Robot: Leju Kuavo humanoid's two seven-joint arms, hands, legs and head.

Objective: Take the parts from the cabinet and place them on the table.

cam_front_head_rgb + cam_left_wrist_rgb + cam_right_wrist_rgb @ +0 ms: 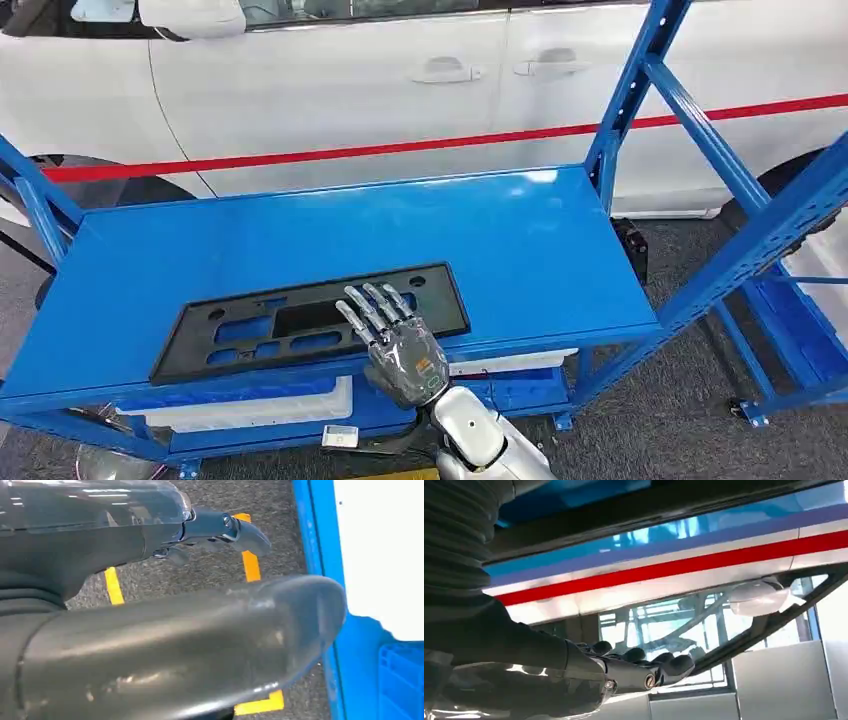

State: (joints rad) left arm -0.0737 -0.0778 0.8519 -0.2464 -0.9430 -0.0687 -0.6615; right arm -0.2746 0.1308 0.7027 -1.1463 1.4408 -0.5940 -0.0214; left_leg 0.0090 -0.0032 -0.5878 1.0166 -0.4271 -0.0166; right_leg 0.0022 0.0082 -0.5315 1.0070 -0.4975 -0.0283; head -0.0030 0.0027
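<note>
A flat black panel (250, 330) with several cut-outs lies on the blue top shelf (400, 220), close to its front edge. My right hand (395, 335) is stretched over the panel's right part with its fingers straight and apart, holding nothing; whether they touch the panel I cannot tell. In the right wrist view the right hand (624, 672) shows its dark fingers extended, beside the panel's dark edge (649, 507). My left hand (175, 630) hangs over the floor with nothing in it, one dark finger (235, 530) reaching out less far than the thick thumb.
A white car (350, 80) with a red stripe stands just behind the shelf. White trays (250, 405) lie on the lower shelf. Blue rack uprights (760, 240) rise at the right. Grey floor with yellow tape (250, 565) lies below my left hand.
</note>
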